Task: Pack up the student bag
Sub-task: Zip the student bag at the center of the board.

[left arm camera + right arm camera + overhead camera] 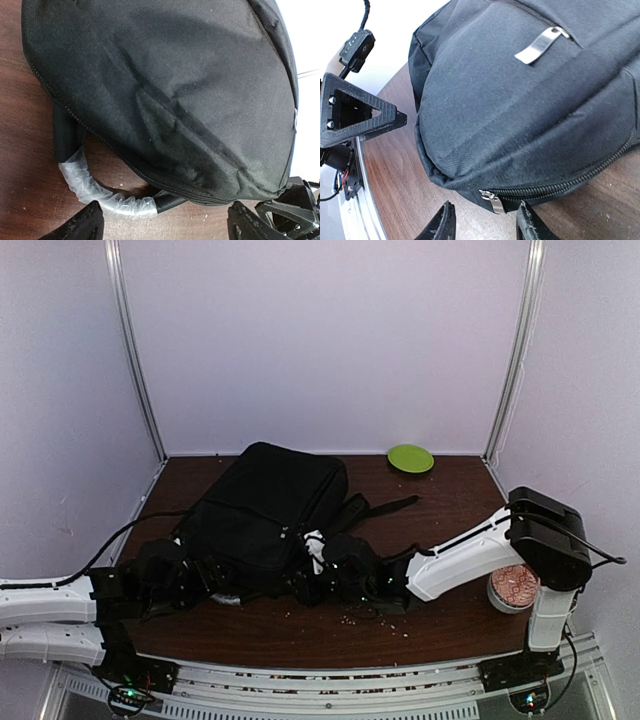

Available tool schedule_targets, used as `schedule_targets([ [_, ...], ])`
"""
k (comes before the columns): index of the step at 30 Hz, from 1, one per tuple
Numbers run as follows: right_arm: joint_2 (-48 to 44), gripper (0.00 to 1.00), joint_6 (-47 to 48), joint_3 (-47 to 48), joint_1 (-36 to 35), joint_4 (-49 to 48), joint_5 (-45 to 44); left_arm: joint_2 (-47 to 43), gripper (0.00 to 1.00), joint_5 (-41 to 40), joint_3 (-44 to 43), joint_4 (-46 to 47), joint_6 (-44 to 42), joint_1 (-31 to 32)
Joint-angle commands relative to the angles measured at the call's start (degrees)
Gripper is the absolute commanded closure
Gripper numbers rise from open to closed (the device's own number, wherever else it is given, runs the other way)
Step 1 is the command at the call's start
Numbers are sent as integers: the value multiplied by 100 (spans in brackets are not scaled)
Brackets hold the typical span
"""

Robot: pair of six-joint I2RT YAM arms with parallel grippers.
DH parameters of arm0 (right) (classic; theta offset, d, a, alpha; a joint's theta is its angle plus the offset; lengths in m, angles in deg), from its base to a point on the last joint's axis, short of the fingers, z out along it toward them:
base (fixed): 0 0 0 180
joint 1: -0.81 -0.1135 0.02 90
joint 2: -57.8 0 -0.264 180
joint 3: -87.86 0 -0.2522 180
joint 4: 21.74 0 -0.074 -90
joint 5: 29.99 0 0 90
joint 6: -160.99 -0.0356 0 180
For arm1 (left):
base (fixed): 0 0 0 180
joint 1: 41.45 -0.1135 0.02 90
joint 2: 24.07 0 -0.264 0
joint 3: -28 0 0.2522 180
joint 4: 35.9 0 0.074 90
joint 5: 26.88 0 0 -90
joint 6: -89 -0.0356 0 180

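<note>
The student bag (265,505) is a large black fabric bag lying flat in the middle of the wooden table. In the left wrist view its bulging side (165,90) fills the frame, and its handle (100,192), partly wrapped in clear plastic, curves out underneath. My left gripper (162,227) is wide open just short of that handle, holding nothing. In the right wrist view the bag's corner (520,100) shows a closed zipper with a metal pull (492,200). My right gripper (485,227) is open, with the pull just ahead of the gap and untouched.
A green plate (410,458) lies at the back right. A round tin (513,588) stands by the right arm's base. A black strap (385,508) trails right from the bag. Crumbs (350,618) dot the wood near the front.
</note>
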Motion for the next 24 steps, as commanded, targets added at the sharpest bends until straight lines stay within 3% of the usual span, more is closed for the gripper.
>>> schedule_targets([
  [1,227,59,298,43,161,-284,516,-75,12,-82,49,66,-62,23],
  [10,306,54,289,-283,473,-1123,1539,-96,12,-128,62,81,-66,23],
  [24,522,58,116,-461,519,-1369,1867,63,12,-120,18,91,-90,23],
])
